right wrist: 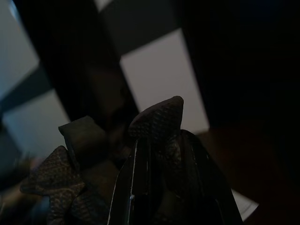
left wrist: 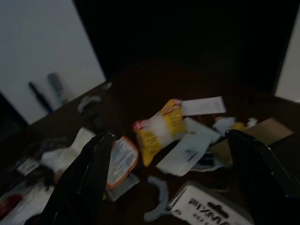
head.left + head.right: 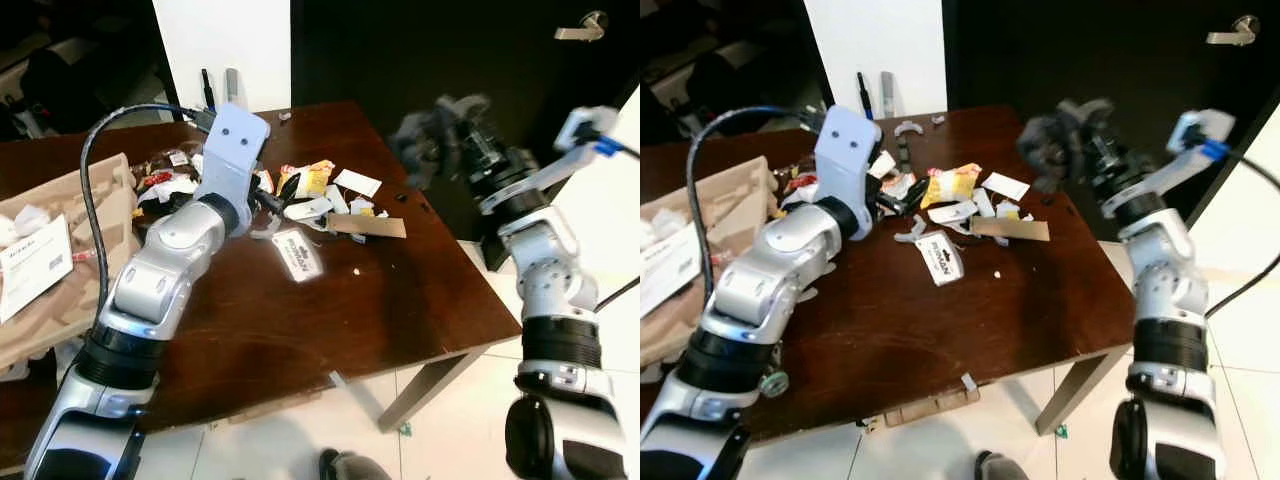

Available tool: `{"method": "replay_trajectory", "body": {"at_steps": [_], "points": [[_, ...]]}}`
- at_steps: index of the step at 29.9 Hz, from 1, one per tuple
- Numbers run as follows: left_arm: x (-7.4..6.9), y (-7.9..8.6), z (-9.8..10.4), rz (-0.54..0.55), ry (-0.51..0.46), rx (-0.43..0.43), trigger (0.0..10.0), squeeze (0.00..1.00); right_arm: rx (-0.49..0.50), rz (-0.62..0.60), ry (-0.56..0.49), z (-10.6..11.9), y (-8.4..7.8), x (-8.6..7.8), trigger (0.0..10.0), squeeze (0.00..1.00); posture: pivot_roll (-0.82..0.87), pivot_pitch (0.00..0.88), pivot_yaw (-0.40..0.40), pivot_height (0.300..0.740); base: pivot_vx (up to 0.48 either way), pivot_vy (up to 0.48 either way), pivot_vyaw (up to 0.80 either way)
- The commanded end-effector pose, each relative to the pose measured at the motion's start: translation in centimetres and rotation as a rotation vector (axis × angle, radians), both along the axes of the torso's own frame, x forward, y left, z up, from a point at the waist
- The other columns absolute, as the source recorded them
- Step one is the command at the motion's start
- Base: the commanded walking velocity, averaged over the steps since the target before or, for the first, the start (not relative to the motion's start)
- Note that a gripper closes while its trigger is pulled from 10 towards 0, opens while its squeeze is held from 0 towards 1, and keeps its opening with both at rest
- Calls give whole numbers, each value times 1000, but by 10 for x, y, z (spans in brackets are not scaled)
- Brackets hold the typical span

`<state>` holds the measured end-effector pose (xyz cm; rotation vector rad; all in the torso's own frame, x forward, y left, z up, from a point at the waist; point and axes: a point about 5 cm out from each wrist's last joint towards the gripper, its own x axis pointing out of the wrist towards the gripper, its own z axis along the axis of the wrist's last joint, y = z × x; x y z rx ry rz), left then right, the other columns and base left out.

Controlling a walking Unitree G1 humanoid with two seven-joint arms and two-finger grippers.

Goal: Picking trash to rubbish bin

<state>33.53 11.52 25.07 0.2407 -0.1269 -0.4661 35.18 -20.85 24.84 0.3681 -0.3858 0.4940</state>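
Observation:
A heap of trash lies on the dark wooden table (image 3: 400, 300): a yellow snack wrapper (image 3: 312, 178), a white packet with dark lettering (image 3: 297, 254), a brown cardboard strip (image 3: 368, 226), a white card (image 3: 357, 182) and several small scraps. My left gripper (image 3: 275, 200) reaches over the heap and is open. In the left wrist view its fingers (image 2: 89, 178) stand wide apart, with the yellow wrapper (image 2: 159, 129) and the white packet (image 2: 211, 211) between and ahead of them. My right gripper (image 3: 430, 135) is raised above the table's right edge and is blurred.
An open moulded tray (image 3: 60, 260) with a white sheet on it covers the table's left end. Two pens (image 3: 207, 88) lean on the white wall behind. A dark door with a handle (image 3: 582, 28) stands at the right. White floor tiles lie beyond the table's right edge.

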Motion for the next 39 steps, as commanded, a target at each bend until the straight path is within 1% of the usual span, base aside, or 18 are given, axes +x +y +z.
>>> {"method": "replay_trajectory", "body": {"at_steps": [1, 7, 12, 17, 20, 23, 24, 25, 26, 27, 28, 29, 31, 34, 35, 36, 37, 39], "points": [[2, 0, -7, 18, 15, 5, 10000, 0, -50, 21, 7, -3, 6, -1, 10000, 0, 80, 111, 16, 740, 0, -461, 0], [5, 2, -10, 30, 18, 5, 10000, 0, -87, 25, 23, -7, 12, -1, 10000, 0, 76, 110, 14, 740, 0, -464, 0], [10, 8, -10, 50, 22, -6, 10000, 0, -120, 17, 44, -11, 17, -1, 10000, 0, 72, 108, 12, 740, 0, -452, 0], [13, 11, -12, 50, 41, -25, 10000, 0, -142, 9, 52, -12, 18, -2, 10000, 0, 69, 109, 13, 740, 0, 0, 0], [16, 14, -13, 64, 48, -6, 10000, 0, -152, 3, 59, -13, 18, -1, 10000, 0, 68, 112, 14, 740, 0, 0, 0], [20, 22, -21, 104, 75, 42, 10000, 0, -183, 0, 69, -16, 18, -3, 10000, 0, 65, 124, 14, 740, 0, 0, 0], [22, 25, -25, 120, 98, 34, 10000, 0, -196, 1, 72, -17, 18, -4, 10000, 0, 65, 124, 14, 740, 0, 0, 0], [27, 32, -33, 149, 139, 5, 10000, 0, -211, 0, 78, -19, 18, -5, 10000, 0, 61, 134, 11, 740, 0, 0, 0], [27, 32, -33, 149, 139, 5, 10000, 0, -211, 0, 78, -19, 18, -5, 10000, 0, 61, 134, 11, 740, 0, 0, 0], [31, 38, -42, 168, 213, -86, 10000, 0, -222, -9, 88, -20, 18, -5, 10000, 0, 58, 142, 9, 740, 0, 0, 0], [34, 40, -49, 166, 279, -183, 10000, 0, -229, -16, 97, -21, 17, -5, 10000, 0, 58, 142, 9, 740, 0, 0, 0], [34, 40, -49, 166, 279, -183, 10000, 0, -229, -16, 97, -21, 17, -5, 10000, 0, 58, 142, 9, 740, 0, 0, 0], [35, 41, -51, 157, 301, -241, 10000, 0, -235, -20, 102, -22, 17, -6, 10000, 0, 48, 163, 4, 740, 0, 0, 0], [39, 39, -53, 102, 329, -371, 10000, 0, -241, -22, 114, -25, 16, -8, 10000, 0, 44, 172, 2, 740, 0, 0, 0], [39, 39, -53, 102, 329, -371, 10000, 0, -241, -22, 114, -25, 16, -8, 10000, 0, 44, 172, 2, 740, 0, 0, 0], [41, 35, -51, 49, 337, -445, 10000, 0, -242, -29, 125, -26, 14, -11, 10000, 0, 28, 200, -1, 740, 0, 0, 0], [42, 33, -50, 21, 348, -484, 10000, 0, -243, -37, 134, -27, 12, -13, 10000, 0, 23, 208, -2, 740, 0, 0, 0], [43, 30, -49, -7, 360, -524, 10000, 0, -244, -45, 142, -28, 10, -14, 10000, 0, 23, 208, -2, 740, 0, 0, 0]]}}
